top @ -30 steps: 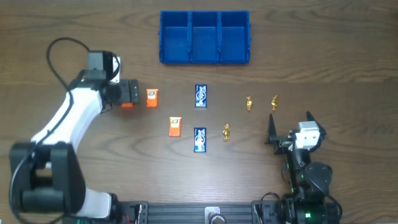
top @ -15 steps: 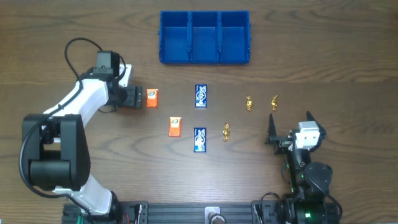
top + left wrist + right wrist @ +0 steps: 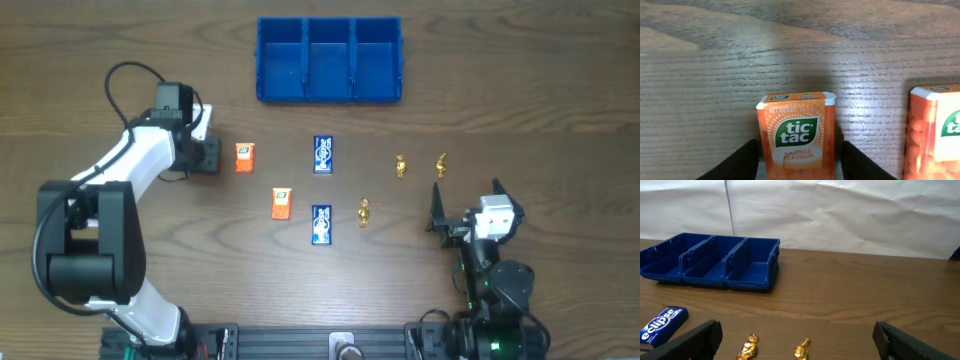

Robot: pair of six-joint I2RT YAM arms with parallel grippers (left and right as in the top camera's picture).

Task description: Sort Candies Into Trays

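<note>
left gripper [image 3: 212,156]: left part of the bench, set low. Its fingers [image 3: 735,162] are parted just wider than the box, one on each side, and I see no squeeze yet.
orange box [image 3: 796,132]: lies flat between those fingers, left of the bench's middle. It's a small flat plastic case, orange with a white cap end and a green label patch.
handling: I'd call it light, rigid and slick-sided. I'd pinch across the two long narrow sides near mid-length, and firmly, or it may slip or swivel.
second orange box [image 3: 282,203]: near the first but apart from it, rightward.
blue packs [image 3: 322,155]: two flat packs at the bench's middle, one behind the other.
tray [image 3: 260,60]: blue, three compartments, at the middle of the far edge.
gold candies [image 3: 364,211]: three in twisted wrappers, right of the middle.
right gripper [image 3: 467,203]: right part of the bench near the front edge, fingers spread wide, holding nothing.
</note>
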